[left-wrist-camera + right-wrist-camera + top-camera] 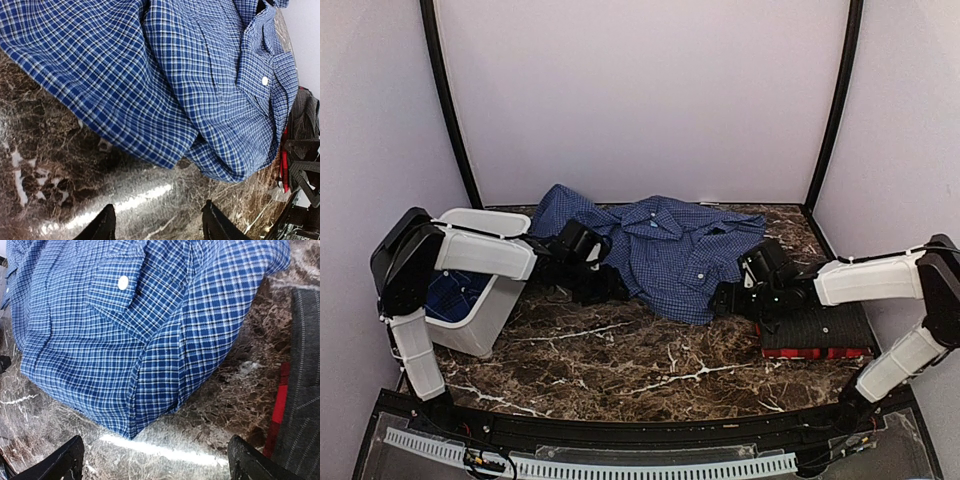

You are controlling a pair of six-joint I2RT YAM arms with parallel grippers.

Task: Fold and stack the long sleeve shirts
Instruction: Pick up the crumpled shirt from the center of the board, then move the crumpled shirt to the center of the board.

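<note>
Counter (620,370): dark marble with white veins, glossy; carries everything listed below.
Blue-and-white check shirt (670,255): unfolded and crumpled at 12 o'clock of the counter; collar toward the back wall, one part trailing off toward 10 o'clock, near edge doubled over toward 6 o'clock.
White bin (485,325): at 9 o'clock, under the left arm; blue cloth inside, kind unclear.
Black pinstripe shirt (820,322): folded flat at 3 o'clock, lying on the red-and-black plaid shirt (817,352), of which only a red edge shows.
Left hand (159,227): low over bare stone at the check shirt's 8 o'clock; fingers partway apart, nothing between them, just short of the cloth's edge.
Right hand (155,460): at the check shirt's 4 o'clock, beside the folded pair; spread wide, empty, hem corner just ahead.
Handling: likely light, soft and limp; bound to sag and drag rather than keep shape; apt to slide on polished stone.
Hold: best pinched at the near edge on both sides, through the doubled hem, clear of the buttons.
</note>
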